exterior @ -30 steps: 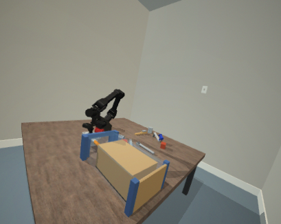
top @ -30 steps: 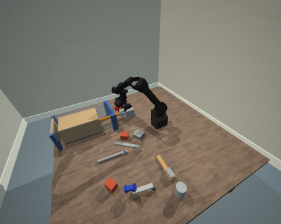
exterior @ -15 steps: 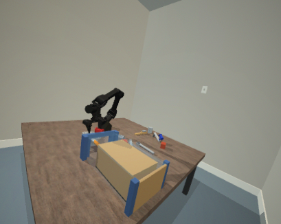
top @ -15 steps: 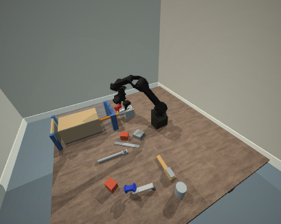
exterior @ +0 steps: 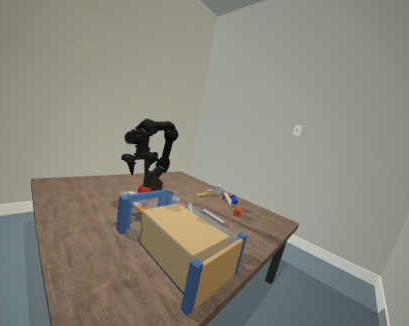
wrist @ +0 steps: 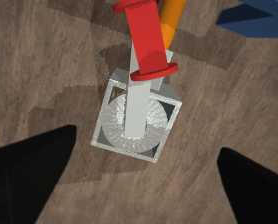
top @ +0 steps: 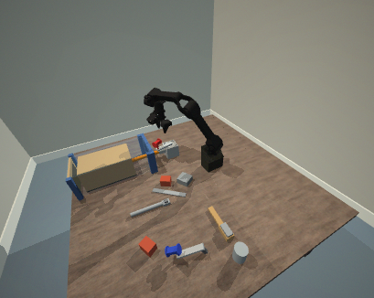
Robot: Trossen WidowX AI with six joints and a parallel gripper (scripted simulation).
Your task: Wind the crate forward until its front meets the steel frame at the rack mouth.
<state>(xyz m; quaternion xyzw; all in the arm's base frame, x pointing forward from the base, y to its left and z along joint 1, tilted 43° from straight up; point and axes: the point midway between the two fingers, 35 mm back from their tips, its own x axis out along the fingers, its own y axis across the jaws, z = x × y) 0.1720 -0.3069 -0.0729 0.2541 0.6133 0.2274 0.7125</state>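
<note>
The tan crate [top: 108,170] [exterior: 183,226] sits flat in the clear-panelled cubby. A gap shows between its front and the blue frame [top: 147,154] [exterior: 123,215] at the mouth. An orange strap [top: 139,158] [exterior: 139,206] [wrist: 173,20] runs from the crate through the frame to the grey winch [top: 172,151] [wrist: 162,120]. The handle's grey arm [wrist: 136,110] lies across the winch top, its red grip [top: 156,143] [exterior: 144,189] [wrist: 149,37] standing toward the frame side. My gripper [top: 158,127] [exterior: 140,170] [wrist: 148,143] is open and empty, above the winch and clear of the handle.
Near the winch lie a red block [top: 165,181], a grey block [top: 185,178] and a flat bar [top: 169,193]. Farther off are a wrench [top: 148,208], a wooden-handled tool [top: 219,220], a blue-grip crank [top: 173,250], another red block [top: 148,246] and a grey cylinder [top: 240,253].
</note>
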